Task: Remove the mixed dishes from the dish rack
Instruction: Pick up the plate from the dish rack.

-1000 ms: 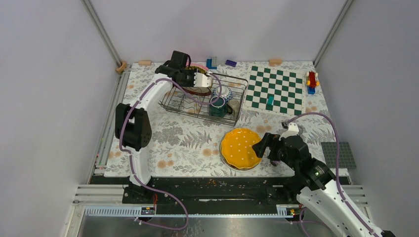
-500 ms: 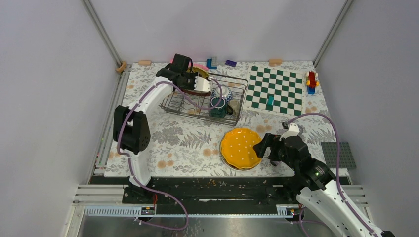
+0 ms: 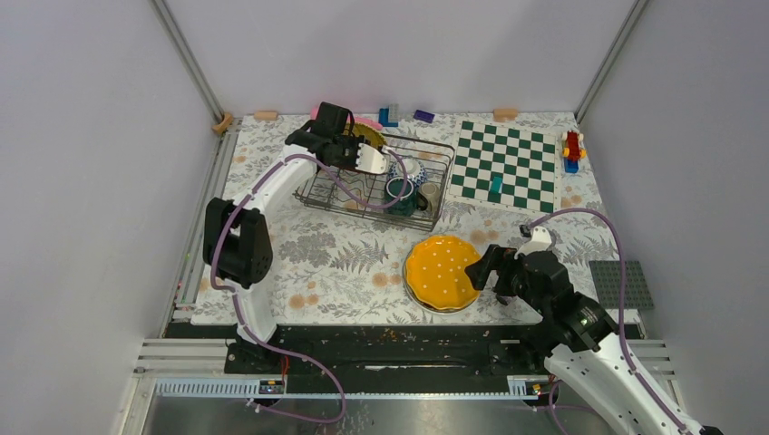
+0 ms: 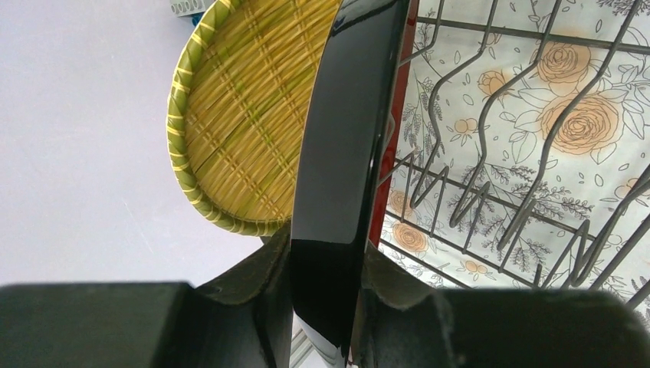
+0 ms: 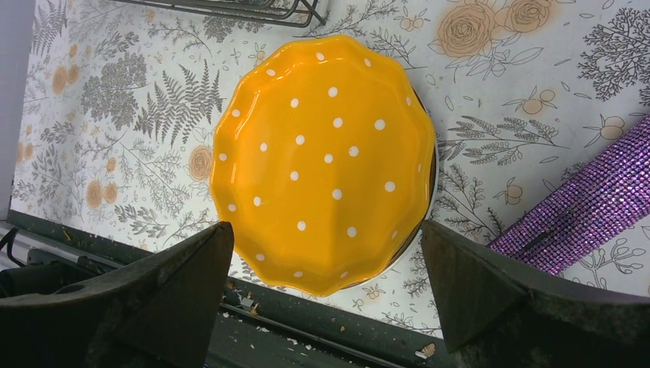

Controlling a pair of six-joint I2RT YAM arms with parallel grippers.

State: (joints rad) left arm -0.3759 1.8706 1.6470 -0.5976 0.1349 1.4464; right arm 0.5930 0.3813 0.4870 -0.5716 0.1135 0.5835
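My left gripper (image 4: 326,295) (image 3: 355,154) is shut on the edge of a plate (image 4: 349,153) with a glossy black back and a dark red rim, held on edge over the dish rack (image 3: 426,204) (image 4: 475,192). Just behind it stands a yellow woven-look plate (image 4: 245,123) (image 3: 368,134). Still in the rack are a dark green mug (image 3: 399,194) and a small patterned bowl (image 3: 413,170). A yellow dotted plate (image 3: 442,272) (image 5: 326,153) lies flat on the cloth. My right gripper (image 5: 326,230) (image 3: 487,275) stands wide open at that plate's near right edge, holding nothing.
A purple glittery cylinder (image 5: 586,207) lies to the right of the yellow plate, close to my right fingers. The green-and-white chessboard (image 3: 506,165) lies right of the rack with a small teal piece on it. Toy bricks (image 3: 572,149) sit along the back edge.
The left arm has shifted a little with the dark-backed plate in its grip, its elbow moving left. The woven plate behind shows more. The right arm has hardly moved.
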